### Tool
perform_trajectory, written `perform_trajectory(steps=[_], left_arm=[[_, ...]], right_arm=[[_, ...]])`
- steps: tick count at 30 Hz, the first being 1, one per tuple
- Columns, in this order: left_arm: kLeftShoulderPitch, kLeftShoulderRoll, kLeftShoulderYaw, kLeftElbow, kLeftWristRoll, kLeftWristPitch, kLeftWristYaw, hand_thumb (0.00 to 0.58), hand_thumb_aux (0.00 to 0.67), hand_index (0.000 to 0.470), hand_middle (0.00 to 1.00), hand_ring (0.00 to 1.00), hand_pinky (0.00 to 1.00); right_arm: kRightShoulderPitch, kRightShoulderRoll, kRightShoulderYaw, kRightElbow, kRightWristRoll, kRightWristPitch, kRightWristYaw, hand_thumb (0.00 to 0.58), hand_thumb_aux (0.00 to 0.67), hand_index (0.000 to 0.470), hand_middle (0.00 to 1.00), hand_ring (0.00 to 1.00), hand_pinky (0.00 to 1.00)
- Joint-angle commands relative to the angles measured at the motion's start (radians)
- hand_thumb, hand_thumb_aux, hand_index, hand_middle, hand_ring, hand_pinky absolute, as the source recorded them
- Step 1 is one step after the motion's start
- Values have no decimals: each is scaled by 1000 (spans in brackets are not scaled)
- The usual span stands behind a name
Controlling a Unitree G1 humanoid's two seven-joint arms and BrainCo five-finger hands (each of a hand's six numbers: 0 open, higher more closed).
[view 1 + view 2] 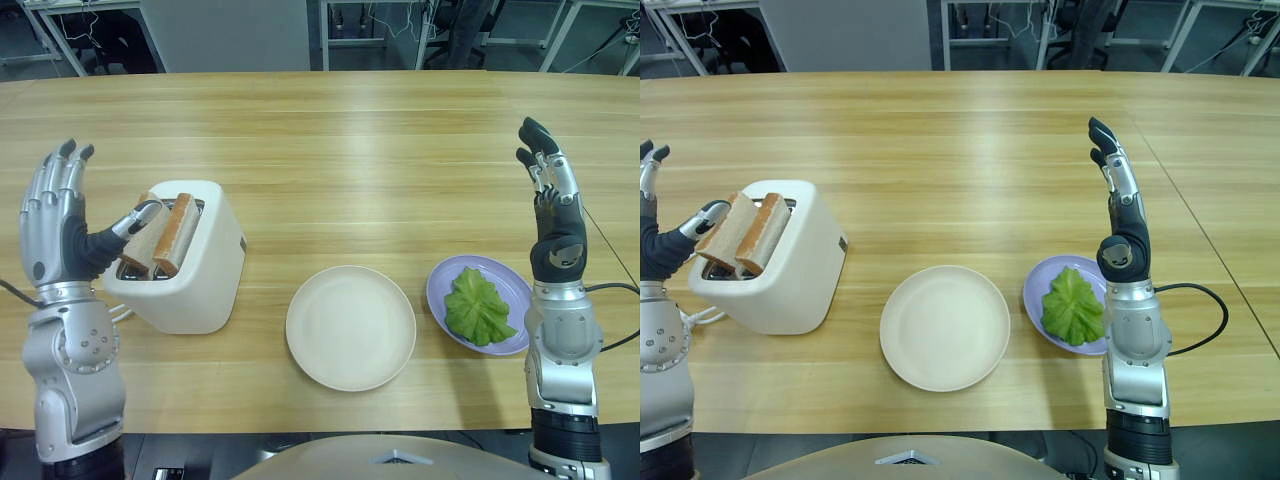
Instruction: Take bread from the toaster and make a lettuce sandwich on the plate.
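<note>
The task is barely under way. Both toasted bread slices (165, 235) stand on end, leaning slightly, in the slots of the white box-shaped toaster (190, 270) at the left of the frame, so no bread has been taken out yet. The round cream plate (350, 325) in the lower centre lies bare, with no sandwich begun on it. The green lettuce leaf (480, 305) rests untouched on the small lilac plate (515, 288), just to the right of the cream plate. By my reading, everything remains to be done: lift out a slice, lay it on the cream plate, add the lettuce, then top it with the second slice.

The left hand (55, 215) stands at the far left edge, just beside the toaster, palm turned toward it and fingers stretched upward. Its thumb reaches across above the top of the nearer slice without touching it, and nothing is gripped; the hand is released.

The right hand (1120, 215) is held upright at the right of the frame above the light wooden table (330, 150), just to the right of the lilac plate. Its fingers are straight and point up, and it holds nothing.
</note>
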Motion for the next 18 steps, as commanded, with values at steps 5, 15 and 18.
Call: perform_trajectory(steps=[5, 15, 18], left_arm=[[6, 95, -90, 64, 78, 124, -190, 0, 0, 0, 0, 0, 0], [-5, 143, -144, 90, 165, 211, -235, 413, 310, 213, 0, 0, 0], [-2, 146, -147, 94, 166, 226, -241, 472, 381, 262, 0, 0, 0]], right_arm=[[0, -5, -2, 3, 6, 5, 3, 0, 0, 0, 0, 0, 0], [4, -11, -10, -10, 11, 10, 3, 0, 0, 0, 0, 0, 0], [1, -11, -8, -10, 11, 12, 4, 0, 0, 0, 0, 0, 0]])
